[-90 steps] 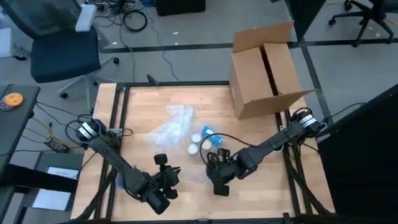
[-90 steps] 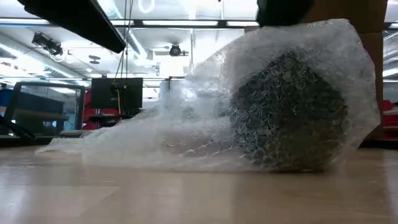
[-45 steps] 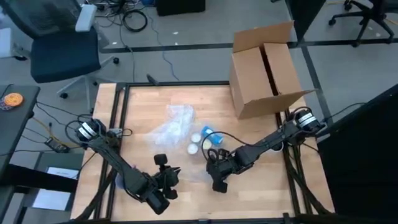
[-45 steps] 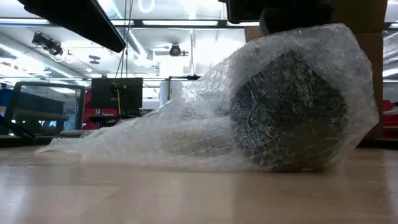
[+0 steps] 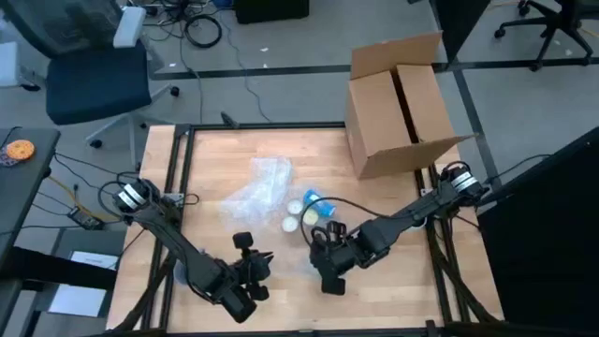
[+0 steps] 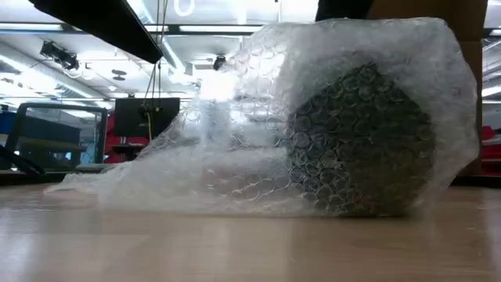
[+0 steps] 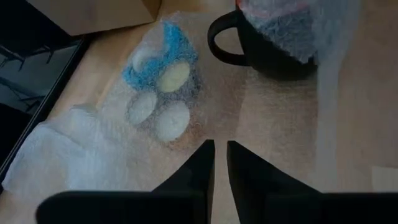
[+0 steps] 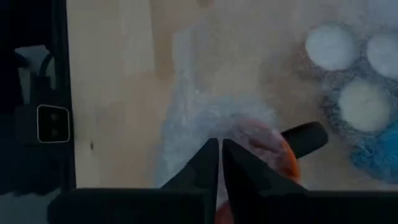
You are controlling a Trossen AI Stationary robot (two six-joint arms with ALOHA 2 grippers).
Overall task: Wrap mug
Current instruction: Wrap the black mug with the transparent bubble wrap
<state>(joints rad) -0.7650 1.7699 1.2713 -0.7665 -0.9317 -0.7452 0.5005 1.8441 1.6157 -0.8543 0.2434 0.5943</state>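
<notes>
On the wooden table (image 5: 215, 159), bubble wrap (image 5: 260, 187), cardboard box (image 5: 398, 103) beside.

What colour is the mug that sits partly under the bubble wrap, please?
The handled ceramic mug is black outside, seen most clearly in the left wrist view.

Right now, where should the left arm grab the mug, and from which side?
Probably the handle: it sticks out bare from the mug, on the side nearer the left gripper, while bubble wrap drapes the round body. Come in from that open side and pinch across the loop's bar; the wrapped body looks wide and slippery.
</notes>
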